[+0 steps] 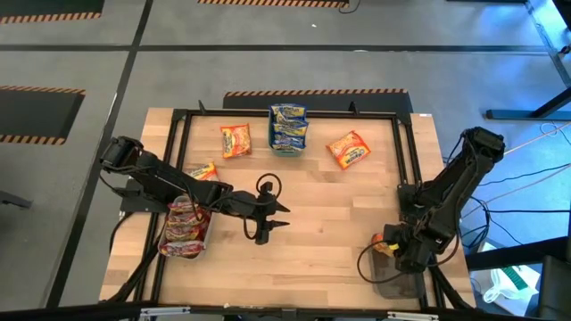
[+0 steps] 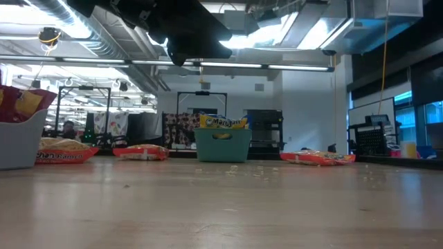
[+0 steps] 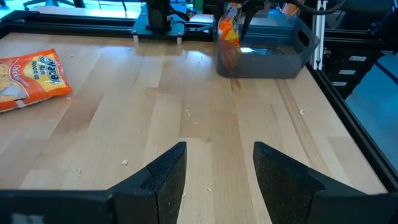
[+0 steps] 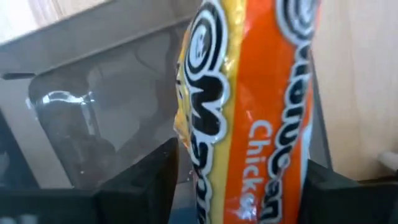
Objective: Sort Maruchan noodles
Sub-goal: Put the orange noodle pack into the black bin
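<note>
Left tray: a light tray (image 1: 183, 234) at the table's left edge holds red-pink Maruchan packets (image 1: 185, 223), evidently the bin for that colour.
Left gripper: the left gripper (image 1: 275, 225) hovers over bare wood near mid-table, arm stretched high across the tray, jaws apart and empty.
Middle bin: a teal bin (image 1: 287, 143) at the far side stands blue-and-yellow packets (image 1: 288, 123) upright, flanked by two orange packets (image 1: 235, 140) lying flat and unsorted.
Right gripper: the right gripper (image 4: 239, 186), arm folded down at the near right corner, sits over a grey bin (image 3: 273, 53) with an orange chicken packet (image 4: 249, 106) between its fingers (image 4: 146, 180); whether they clamp it or have let go I cannot tell.
</note>
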You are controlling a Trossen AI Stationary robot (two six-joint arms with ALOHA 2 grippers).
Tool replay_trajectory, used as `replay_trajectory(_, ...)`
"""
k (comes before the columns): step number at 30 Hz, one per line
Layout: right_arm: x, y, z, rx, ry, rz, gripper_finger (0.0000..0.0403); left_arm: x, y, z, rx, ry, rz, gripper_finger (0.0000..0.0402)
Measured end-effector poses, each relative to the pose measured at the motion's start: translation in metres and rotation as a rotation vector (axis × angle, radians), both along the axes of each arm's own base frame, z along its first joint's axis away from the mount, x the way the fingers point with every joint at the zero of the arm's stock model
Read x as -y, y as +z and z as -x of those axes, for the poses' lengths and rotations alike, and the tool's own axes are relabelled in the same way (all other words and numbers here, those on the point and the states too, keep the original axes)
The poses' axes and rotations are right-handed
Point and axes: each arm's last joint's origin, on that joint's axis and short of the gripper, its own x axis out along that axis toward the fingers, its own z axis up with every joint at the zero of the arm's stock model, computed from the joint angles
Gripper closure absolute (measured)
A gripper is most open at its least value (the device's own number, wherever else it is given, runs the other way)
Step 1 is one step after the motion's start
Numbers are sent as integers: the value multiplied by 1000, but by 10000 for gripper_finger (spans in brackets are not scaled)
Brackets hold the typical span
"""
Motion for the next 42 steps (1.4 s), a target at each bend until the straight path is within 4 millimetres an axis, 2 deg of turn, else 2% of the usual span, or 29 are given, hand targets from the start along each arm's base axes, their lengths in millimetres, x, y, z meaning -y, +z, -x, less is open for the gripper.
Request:
replay_trajectory(11, -1, 38, -1, -9, -4, 83, 224, 0, 0, 0, 0, 0, 0, 221)
replay_trajectory(18, 2, 51, -3, 25, -41, 133, 236, 0, 0, 0, 0, 0, 0, 221)
replay_trajectory(24, 6, 69, -12, 17, -68, 127, 238, 0, 0, 0, 0, -3, -7, 221)
replay_trajectory(28, 13, 82, -26, 88, -149, 134, 238, 0, 0, 0, 0, -3, -7, 221)
replay_trajectory(35, 47, 86, -60, 198, -308, 256, 238, 0, -2, 1, -24, -12, -29, 221)
replay_trajectory(38, 72, 86, -75, 196, -355, 316, 238, 0, -8, 4, -84, -23, -55, 221)
replay_trajectory(42, 116, 86, -93, 187, -429, 421, 238, 1, -15, 8, -160, -31, -77, 221)
